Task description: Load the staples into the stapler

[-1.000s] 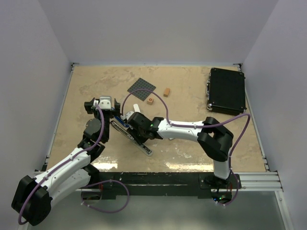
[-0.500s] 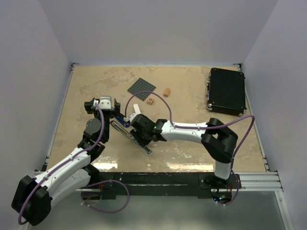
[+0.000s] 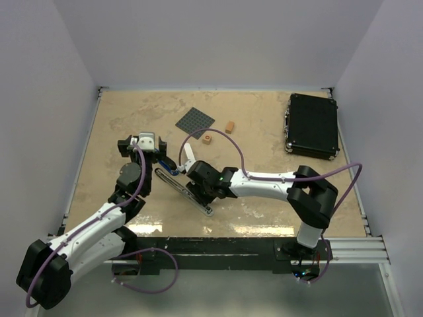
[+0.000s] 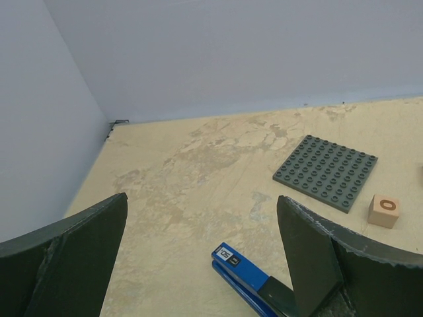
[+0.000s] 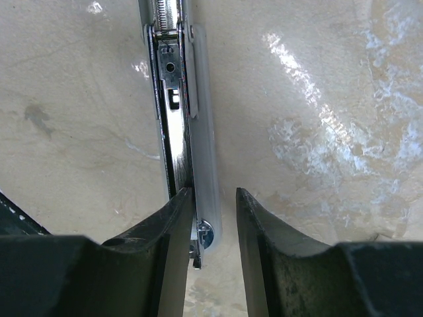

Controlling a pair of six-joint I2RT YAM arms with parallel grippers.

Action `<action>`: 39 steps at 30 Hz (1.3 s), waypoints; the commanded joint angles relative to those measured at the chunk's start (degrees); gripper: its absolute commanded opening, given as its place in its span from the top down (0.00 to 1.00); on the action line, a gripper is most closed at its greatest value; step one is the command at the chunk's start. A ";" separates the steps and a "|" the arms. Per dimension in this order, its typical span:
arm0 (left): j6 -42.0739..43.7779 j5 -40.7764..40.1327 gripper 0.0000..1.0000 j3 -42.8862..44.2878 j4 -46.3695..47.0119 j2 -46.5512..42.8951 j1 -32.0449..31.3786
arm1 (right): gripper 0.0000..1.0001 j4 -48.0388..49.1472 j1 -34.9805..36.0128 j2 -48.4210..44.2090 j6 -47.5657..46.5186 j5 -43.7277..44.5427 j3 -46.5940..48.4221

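While the stapler (image 3: 184, 189) lies opened flat on the table (image 3: 264, 135), the right gripper (image 5: 213, 195) sits slightly apart, straddling its rail tip. The left gripper (image 4: 201, 200) is spread wide high above the table.

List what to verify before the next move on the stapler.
1. Stapler lying opened flat: ok.
2. Its magazine rail exposed upward: ok.
3. Right end effector lined up over the rail's end: ok.
4. Staples held in it: not ok, none visible.
5. Staples already in the rail: cannot tell.
6. Left end effector open, holding nothing: ok.
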 commanded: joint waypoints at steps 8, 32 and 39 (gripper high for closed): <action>-3.51 1.21 0.00 1.09 1.36 1.28 0.17 | 0.64 -3.93 0.17 -4.17 -1.76 0.35 -3.20; -33.46 17.80 0.01 4.88 -25.60 -1.44 16.32 | 0.50 7.05 0.08 -1.38 -6.85 -3.34 6.81; -44.02 20.37 0.00 1.71 -39.23 -6.01 23.72 | 0.46 12.41 0.08 8.56 -8.97 -3.26 14.11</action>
